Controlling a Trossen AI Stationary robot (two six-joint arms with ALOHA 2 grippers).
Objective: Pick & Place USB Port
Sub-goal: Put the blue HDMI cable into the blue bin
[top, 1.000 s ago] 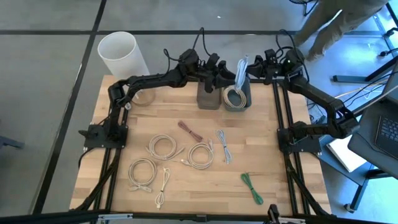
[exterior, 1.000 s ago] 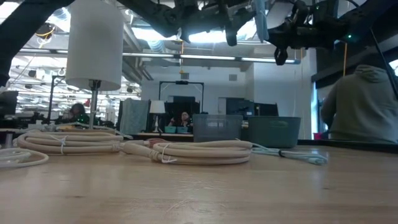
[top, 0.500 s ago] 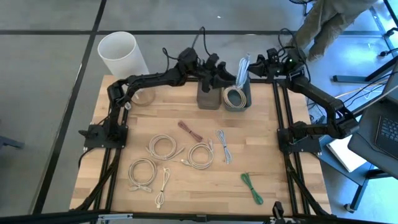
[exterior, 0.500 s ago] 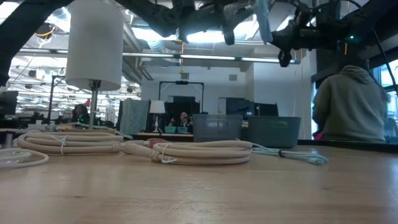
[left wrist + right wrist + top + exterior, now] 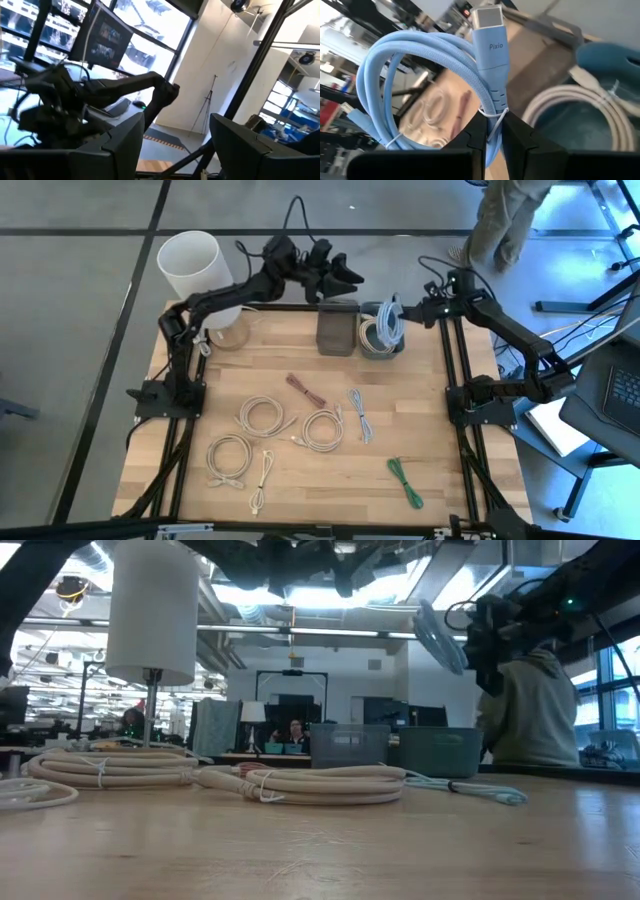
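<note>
Braided light-blue cable [image 5: 420, 80], metal plug [image 5: 487, 16]; matt wooden table [image 5: 470, 470].

You see the coiled light-blue USB cable [image 5: 440, 75], tie-bound, pinched in the right gripper [image 5: 492, 131] above the bin [image 5: 380, 340].

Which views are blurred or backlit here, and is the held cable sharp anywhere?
Right wrist view: blue cable sharp in the right claw, the bin behind it soft. Left wrist view: bright windows leave the left claw dark. Low view: ceiling lights silhouette the arms, and the cable looks smeared. High view: evenly lit.
</note>
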